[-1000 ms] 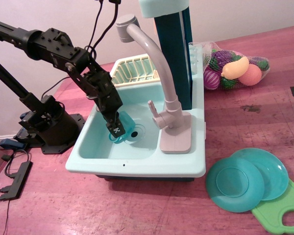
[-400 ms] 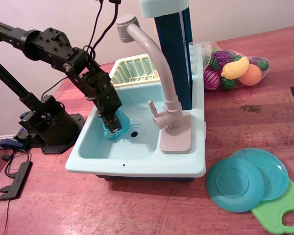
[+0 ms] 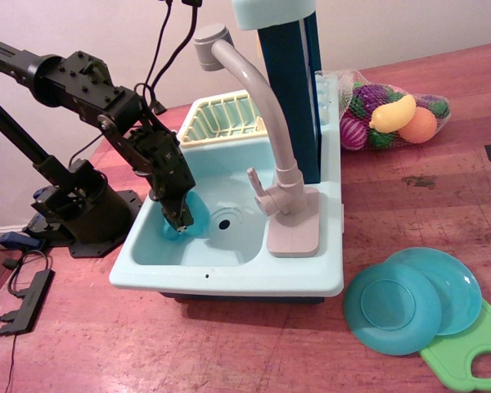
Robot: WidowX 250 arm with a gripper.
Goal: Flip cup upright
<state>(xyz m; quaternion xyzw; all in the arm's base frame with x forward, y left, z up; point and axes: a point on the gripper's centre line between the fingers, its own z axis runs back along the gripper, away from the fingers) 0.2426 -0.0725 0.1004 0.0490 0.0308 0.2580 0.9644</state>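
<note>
Teal cup [image 3: 190, 218] sits in the sink [image 3: 229, 274], at the basin's left side beside the drain [image 3: 225, 221]. The black claw [image 3: 177, 219] is pinched on it, reaching down from above.

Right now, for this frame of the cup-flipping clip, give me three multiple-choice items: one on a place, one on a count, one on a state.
1. Where is the cup?
A. In the sink basin, left of the drain
B. On the drying rack
C. On the green board

2. How many teal plates lie on the table?
A. One
B. Two
C. Four

3. What is the gripper doing?
A. Hanging above the faucet
B. Resting on the plates
C. Reaching down into the basin at the cup

Answers:
1 A: it sits in the sink, beside the drain.
2 B: two plates overlap.
3 C: its tip meets the cup.
</note>
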